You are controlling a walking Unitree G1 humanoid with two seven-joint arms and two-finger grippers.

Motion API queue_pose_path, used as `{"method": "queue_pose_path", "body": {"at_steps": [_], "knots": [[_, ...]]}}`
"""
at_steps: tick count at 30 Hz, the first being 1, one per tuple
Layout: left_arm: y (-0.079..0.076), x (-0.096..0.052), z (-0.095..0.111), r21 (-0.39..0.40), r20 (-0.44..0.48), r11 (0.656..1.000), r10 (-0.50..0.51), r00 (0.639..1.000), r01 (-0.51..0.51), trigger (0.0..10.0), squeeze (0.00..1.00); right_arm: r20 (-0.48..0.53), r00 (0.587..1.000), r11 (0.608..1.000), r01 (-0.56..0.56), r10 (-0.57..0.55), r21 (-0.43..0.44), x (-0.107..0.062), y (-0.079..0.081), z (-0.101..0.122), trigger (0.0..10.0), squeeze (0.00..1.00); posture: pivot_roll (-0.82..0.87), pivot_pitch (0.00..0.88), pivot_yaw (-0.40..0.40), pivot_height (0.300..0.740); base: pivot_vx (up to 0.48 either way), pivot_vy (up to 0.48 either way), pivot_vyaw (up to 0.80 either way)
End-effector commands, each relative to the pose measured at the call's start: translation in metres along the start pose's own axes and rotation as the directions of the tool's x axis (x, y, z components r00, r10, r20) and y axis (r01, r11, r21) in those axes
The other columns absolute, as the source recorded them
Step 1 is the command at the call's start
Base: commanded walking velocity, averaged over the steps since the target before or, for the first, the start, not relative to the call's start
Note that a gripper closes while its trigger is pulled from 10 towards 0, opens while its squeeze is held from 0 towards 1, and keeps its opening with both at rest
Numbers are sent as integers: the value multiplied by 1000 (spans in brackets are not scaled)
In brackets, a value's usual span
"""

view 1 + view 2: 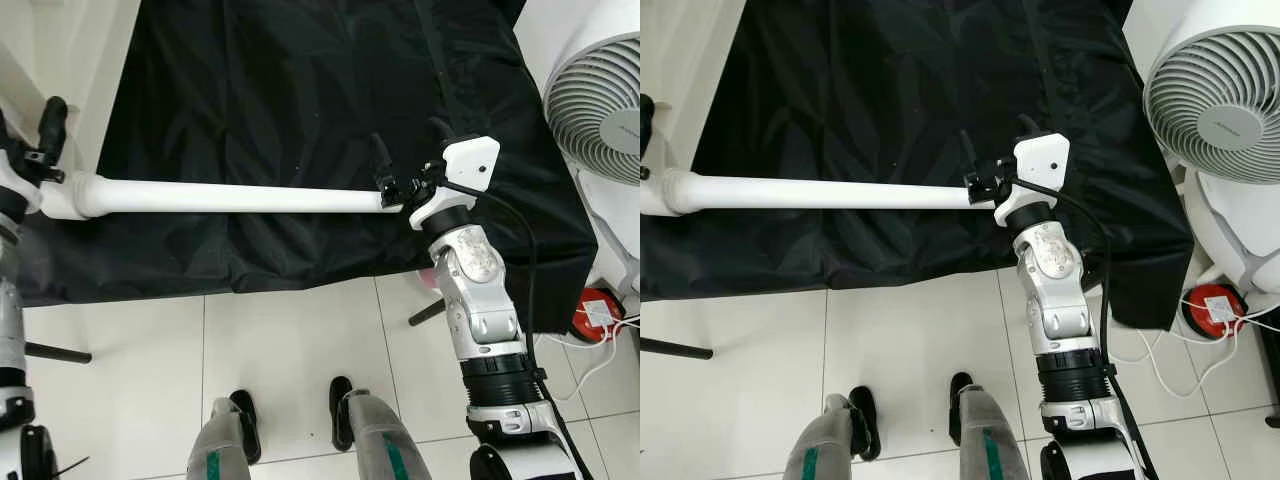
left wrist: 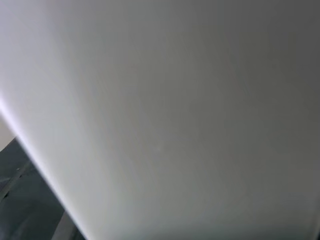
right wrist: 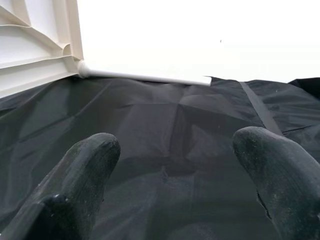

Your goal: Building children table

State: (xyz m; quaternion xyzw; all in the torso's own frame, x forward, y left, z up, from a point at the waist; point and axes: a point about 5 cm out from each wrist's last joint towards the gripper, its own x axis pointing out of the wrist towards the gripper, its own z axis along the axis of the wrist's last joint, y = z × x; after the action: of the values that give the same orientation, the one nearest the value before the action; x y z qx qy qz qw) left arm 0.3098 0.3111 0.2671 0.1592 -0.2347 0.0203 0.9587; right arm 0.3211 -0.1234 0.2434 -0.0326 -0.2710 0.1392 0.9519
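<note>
Table leg (image 1: 230,196): one, white, across black cloth (image 1: 300,100) | right claw (image 3: 175,165): spread, empty | left claw (image 1: 45,135): state unclear

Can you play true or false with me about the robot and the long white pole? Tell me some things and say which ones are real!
1. The long white table leg lies across a black cloth. True.
2. The right gripper is squeezing a red ball. False: its two black fingers are spread apart over the black cloth with nothing between them.
3. A white fan stands on the robot's right side. True.
4. The floor is covered in green carpet. False: it is pale tiles.
5. The left gripper is at the leg's wider end. True.
</note>
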Motion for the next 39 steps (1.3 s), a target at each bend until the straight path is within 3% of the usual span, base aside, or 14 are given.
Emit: {"method": "queue_pose_path", "body": {"at_steps": [1,10,11,12,13,14,15,19,20,24,25,27,38,39], "knots": [[24,-7,6,161,-14,985,63,998,-60,0,0,-5,1000,1000,5,-5,5,-2,-1,-3,10000,0,-64,293,40,740,0,0,0],[26,-8,4,159,2,985,70,998,-70,0,0,-3,1000,1000,8,-8,-1,-1,-2,-3,10000,0,-72,289,42,740,0,0,0],[22,-10,1,160,-6,985,68,998,-66,7255,0,-3,1000,1000,10,-10,-4,-1,-3,-3,10000,0,-74,289,42,740,0,0,0],[20,-12,-2,161,-11,985,67,998,-64,7255,0,-3,1000,1000,12,-12,-7,-2,-4,-3,10000,0,-74,289,42,740,0,0,0],[20,-13,-6,144,-24,987,72,997,-68,2392,0,-4,1000,1000,12,-12,-12,-2,-5,-3,10000,0,-74,289,42,740,0,0,0],[20,-13,-6,144,-24,987,72,997,-68,2392,0,-4,1000,1000,12,-12,-12,-2,-5,-3,10000,0,-74,289,42,740,0,0,0],[19,-13,-10,121,-30,990,73,997,-69,10000,0,-5,1000,1000,9,-10,-17,-2,-6,-3,10000,0,-76,292,37,740,0,0,0],[14,-13,-11,142,-24,989,39,999,-35,10000,0,-6,1000,1000,6,-6,-18,-2,-6,-3,10000,0,-76,292,37,740,0,0,0],[13,-14,-12,116,-14,993,40,999,-39,10000,1000,-6,1000,1000,5,-5,-18,-2,-6,-3,10000,0,-76,292,37,740,0,0,0],[11,-13,-11,135,-21,991,1,1000,2,10000,1000,-6,1000,1000,4,-4,-16,-2,-6,-4,10000,0,-73,286,37,740,0,0,0],[11,-12,-10,154,-22,988,-11,1000,14,10000,239,-6,1000,1000,3,-3,-16,-2,-6,-4,10000,0,-73,286,37,740,0,0,0],[10,-12,-9,165,-17,986,-15,1000,18,10000,0,-6,1000,1000,2,-2,-16,-2,-5,-4,10000,0,-69,281,39,740,0,0,0],[-3,-29,15,150,5,969,-200,980,197,10000,0,-5,1000,1000,5,-5,-15,-3,-5,-6,10000,0,-54,272,53,740,0,0,0],[-6,-32,19,128,8,968,-220,975,217,10000,318,-6,1000,1000,5,-5,-15,-3,-5,-7,10000,0,-54,272,53,740,0,0,0]]}}
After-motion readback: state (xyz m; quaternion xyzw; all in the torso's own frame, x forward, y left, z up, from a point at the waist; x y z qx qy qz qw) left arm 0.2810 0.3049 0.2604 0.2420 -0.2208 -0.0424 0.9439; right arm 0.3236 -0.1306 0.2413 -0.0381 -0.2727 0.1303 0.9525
